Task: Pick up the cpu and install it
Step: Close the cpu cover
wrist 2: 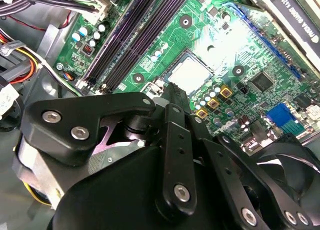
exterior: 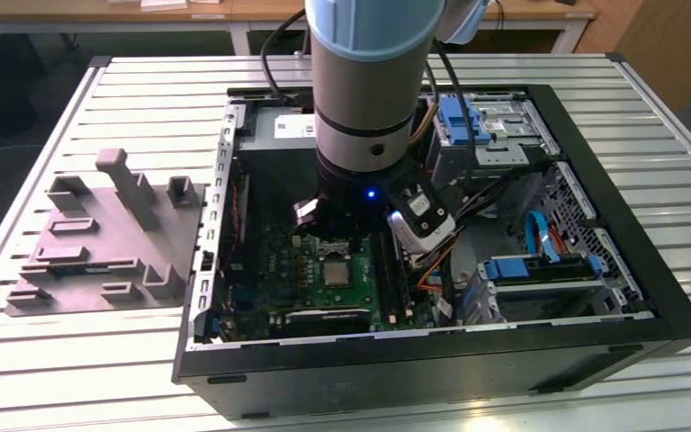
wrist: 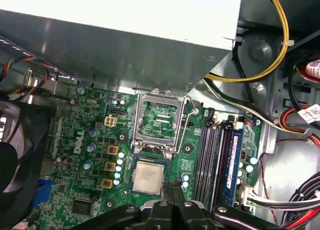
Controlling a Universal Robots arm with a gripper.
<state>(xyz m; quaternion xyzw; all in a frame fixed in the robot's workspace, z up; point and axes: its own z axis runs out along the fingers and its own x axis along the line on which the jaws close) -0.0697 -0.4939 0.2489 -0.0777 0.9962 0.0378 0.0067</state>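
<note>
The cpu (wrist: 148, 176), a small square chip with a dull silver top, lies flat in the socket of the green motherboard (wrist: 95, 140). It also shows in the exterior view as the cpu (exterior: 337, 271) and in the second wrist view as the cpu (wrist 2: 190, 73). The socket's metal frame (wrist: 159, 119) stands hinged open beside it. My gripper (wrist: 173, 186) hovers just off one edge of the chip, its black fingers (wrist 2: 172, 98) shut together with nothing between them. The arm's wrist (exterior: 363, 135) reaches down into the open computer case.
The black case (exterior: 633, 333) lies open on a slatted white table (exterior: 141, 81). A grey moulded fixture (exterior: 105, 243) with upright posts stands at the exterior view's left. Memory slots (wrist: 220, 160), a fan (wrist: 17, 155), cable bundles (wrist: 260, 75) and blue drive brackets (exterior: 538, 265) crowd the socket.
</note>
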